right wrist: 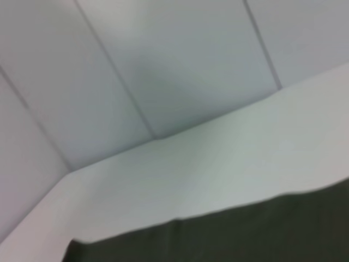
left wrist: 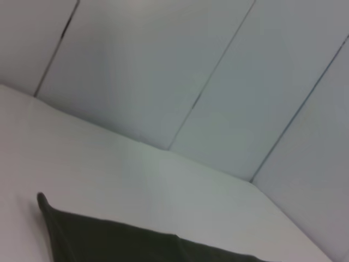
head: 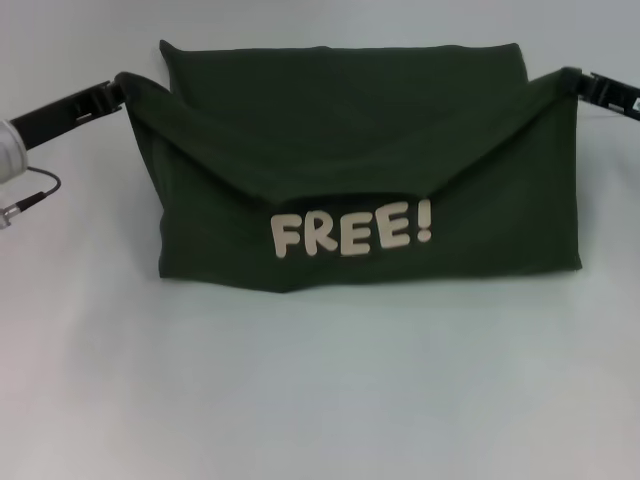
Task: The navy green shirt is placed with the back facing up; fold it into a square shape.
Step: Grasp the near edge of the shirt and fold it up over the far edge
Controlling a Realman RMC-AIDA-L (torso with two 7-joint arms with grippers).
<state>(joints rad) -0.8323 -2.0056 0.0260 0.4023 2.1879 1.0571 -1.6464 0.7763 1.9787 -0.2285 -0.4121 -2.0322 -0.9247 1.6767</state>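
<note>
Olive-green cotton fills the middle of the head view: the shirt [head: 370, 180] is lying on the white table [head: 320, 390], partly folded, with a big flap pulled toward the robot so the white "FREE!" lettering [head: 352, 230] shows near the lower edge. The flap sags in the middle and rises to both upper corners. Left gripper [head: 122, 90] is right at the top-left corner, pinching the cloth there, and the right gripper [head: 568, 80] is doing the same at the top-right corner, both corners lifted up a bit.

Left wrist view only catches a dark edge of the shirt [left wrist: 125, 240] against the table [left wrist: 136, 174] and the panelled wall [left wrist: 180, 71].

Right wrist view is similar, a strip of shirt [right wrist: 245, 234] with table [right wrist: 218, 164] behind it.
</note>
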